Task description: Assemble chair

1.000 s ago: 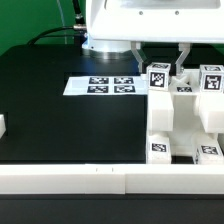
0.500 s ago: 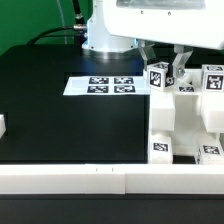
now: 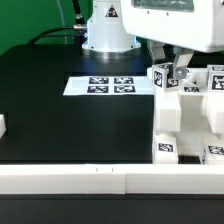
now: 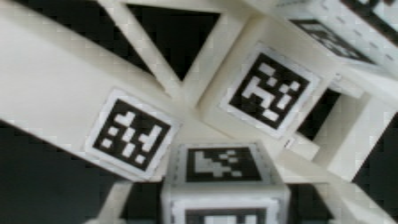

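The chair [image 3: 185, 115] is a cluster of chunky white blocks with black-and-white tags at the exterior view's right. My gripper [image 3: 168, 68] comes down from above onto its top. The jaws are shut on a tagged white block [image 3: 160, 77] of the chair. In the wrist view that block [image 4: 222, 185] sits between the fingers, at the gripper [image 4: 222, 198]. Beyond it lie slanted white chair bars carrying two large tags [image 4: 267, 92]. The fingertips themselves show on either side of the block.
The marker board [image 3: 108, 86] lies flat on the black table just to the exterior view's left of the chair. A long white rail [image 3: 80, 178] runs along the front edge. A small white piece [image 3: 2, 127] shows at the far left edge.
The arm has moved toward the exterior view's right, and the chair parts have shifted right with it. The jaws have kept the same width.
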`<state>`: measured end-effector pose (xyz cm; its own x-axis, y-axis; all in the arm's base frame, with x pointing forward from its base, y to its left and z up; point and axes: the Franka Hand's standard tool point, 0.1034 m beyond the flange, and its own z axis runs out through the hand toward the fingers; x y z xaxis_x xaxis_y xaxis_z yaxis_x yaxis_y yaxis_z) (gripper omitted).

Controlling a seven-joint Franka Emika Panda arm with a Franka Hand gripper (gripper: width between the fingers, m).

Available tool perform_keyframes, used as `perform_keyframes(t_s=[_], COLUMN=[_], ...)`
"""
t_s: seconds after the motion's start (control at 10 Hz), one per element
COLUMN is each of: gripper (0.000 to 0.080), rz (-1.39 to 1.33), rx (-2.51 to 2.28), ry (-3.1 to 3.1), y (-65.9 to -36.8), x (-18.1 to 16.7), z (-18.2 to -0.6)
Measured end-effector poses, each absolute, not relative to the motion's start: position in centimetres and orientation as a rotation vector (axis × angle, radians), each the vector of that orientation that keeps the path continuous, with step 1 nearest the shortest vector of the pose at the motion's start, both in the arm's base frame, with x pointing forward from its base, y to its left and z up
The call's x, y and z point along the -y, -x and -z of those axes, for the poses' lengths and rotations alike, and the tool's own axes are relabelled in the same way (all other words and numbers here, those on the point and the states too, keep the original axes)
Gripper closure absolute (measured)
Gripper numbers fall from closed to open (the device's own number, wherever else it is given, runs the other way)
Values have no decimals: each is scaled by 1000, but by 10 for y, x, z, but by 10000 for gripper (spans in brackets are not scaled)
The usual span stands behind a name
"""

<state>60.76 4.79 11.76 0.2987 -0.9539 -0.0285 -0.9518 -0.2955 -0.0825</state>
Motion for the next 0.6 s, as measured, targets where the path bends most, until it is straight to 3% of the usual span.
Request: perform_keyframes(t_s=[0.2,0.4,0.5,0.6], gripper=[512,225,225,165], rz=[40,48,55,59], rx=[-1806,-1666,-1614,-1534], ry=[2468,2567,2598,2648], y=[-608,-608,-608,-608], x=[-48,-48,-49,-49], z=[-118,-118,-119,-119])
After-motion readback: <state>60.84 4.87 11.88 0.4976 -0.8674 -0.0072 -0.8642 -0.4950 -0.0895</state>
